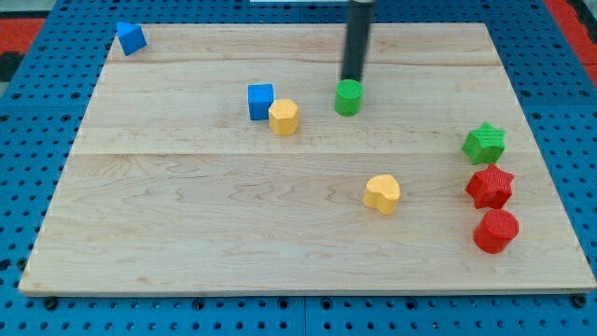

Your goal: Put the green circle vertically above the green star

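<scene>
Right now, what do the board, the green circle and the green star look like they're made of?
The board looks like pale wood with a matte finish: grain lines and plank seams show. The green circle and green star look like plastic, possibly 3D printed: fine ridges seem to show on their sides.

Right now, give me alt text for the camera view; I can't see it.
My tip touches the top edge of the green circle, mid-board, well left of the green star near the view's right edge. Other blocks lie scattered on the wooden board.
</scene>
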{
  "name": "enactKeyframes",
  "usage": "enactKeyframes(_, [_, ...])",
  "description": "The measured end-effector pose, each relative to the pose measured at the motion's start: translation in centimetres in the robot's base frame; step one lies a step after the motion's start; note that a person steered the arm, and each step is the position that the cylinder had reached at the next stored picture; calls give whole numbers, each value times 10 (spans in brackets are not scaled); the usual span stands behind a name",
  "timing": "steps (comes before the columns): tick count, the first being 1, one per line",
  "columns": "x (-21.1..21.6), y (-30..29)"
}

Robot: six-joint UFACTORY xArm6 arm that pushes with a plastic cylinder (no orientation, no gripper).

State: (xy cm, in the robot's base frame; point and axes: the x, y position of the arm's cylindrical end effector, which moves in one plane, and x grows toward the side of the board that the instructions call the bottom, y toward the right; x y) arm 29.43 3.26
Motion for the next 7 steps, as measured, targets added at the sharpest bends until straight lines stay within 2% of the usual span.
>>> enactKeyframes(1, [6,-45])
enactKeyframes(2, [60,27])
enactKeyframes(3, [67,122])
enactKeyframes(4, [67,180])
enactKeyframes(5, [70,121])
enactKeyframes(6, [140,114])
enactKeyframes(7, [168,151])
